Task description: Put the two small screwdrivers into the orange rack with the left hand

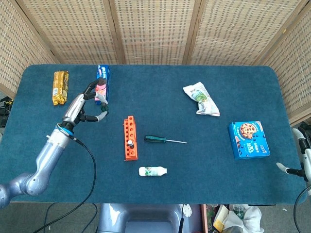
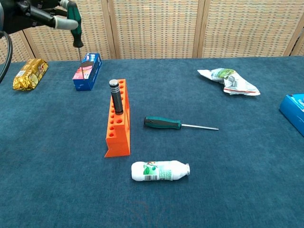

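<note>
The orange rack (image 1: pixel 130 138) (image 2: pixel 118 126) lies left of the table's centre, with a black-handled screwdriver (image 2: pixel 115 96) standing upright in one of its holes. A green-handled screwdriver (image 1: pixel 163 140) (image 2: pixel 178 125) lies flat just right of the rack, its shaft pointing right. My left hand (image 1: pixel 90 104) (image 2: pixel 45 16) hovers left of and behind the rack. It pinches a second small green-handled screwdriver (image 2: pixel 74 26) with the shaft hanging down. Only a sliver of my right hand (image 1: pixel 296 170) shows at the right edge, its fingers over the table.
A gold snack packet (image 1: pixel 60 87) and a blue biscuit box (image 1: pixel 103 82) lie at the back left, close to the left hand. A white bottle (image 1: pixel 152 171) lies in front of the rack. A crumpled bag (image 1: pixel 201 99) and a blue cookie box (image 1: pixel 249 140) sit to the right.
</note>
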You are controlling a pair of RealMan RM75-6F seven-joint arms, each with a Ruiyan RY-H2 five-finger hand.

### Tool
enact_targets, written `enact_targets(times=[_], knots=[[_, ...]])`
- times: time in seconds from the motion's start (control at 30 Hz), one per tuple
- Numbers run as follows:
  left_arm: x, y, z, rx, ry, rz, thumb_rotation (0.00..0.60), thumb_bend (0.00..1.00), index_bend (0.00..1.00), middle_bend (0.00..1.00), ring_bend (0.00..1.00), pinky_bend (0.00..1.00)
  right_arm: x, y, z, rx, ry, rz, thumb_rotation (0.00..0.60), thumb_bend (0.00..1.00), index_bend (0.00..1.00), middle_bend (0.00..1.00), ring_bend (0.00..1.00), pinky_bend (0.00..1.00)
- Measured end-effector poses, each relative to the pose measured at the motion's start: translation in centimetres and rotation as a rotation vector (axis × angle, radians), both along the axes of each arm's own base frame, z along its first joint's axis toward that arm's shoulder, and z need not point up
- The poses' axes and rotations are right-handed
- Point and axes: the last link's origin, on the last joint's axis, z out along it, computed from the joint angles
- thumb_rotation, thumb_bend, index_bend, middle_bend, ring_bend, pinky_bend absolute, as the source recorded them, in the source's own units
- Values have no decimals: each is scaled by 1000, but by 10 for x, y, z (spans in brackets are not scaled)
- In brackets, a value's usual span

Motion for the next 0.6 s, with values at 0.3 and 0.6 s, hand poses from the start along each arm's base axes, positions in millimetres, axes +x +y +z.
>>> enact_targets(times=[0.3, 0.6], knots=[[40, -2, -18, -37, -171, -63, 600, 518, 708, 0, 0, 0, -1, 0, 1, -1, -3, -3, 600, 0, 0, 0, 0, 0], [45, 3, -31, -68, -180, -30, 600, 519, 708, 0, 0, 0, -2, -1, 2, -3, -10, -6, 600, 0, 0, 0, 0, 0]])
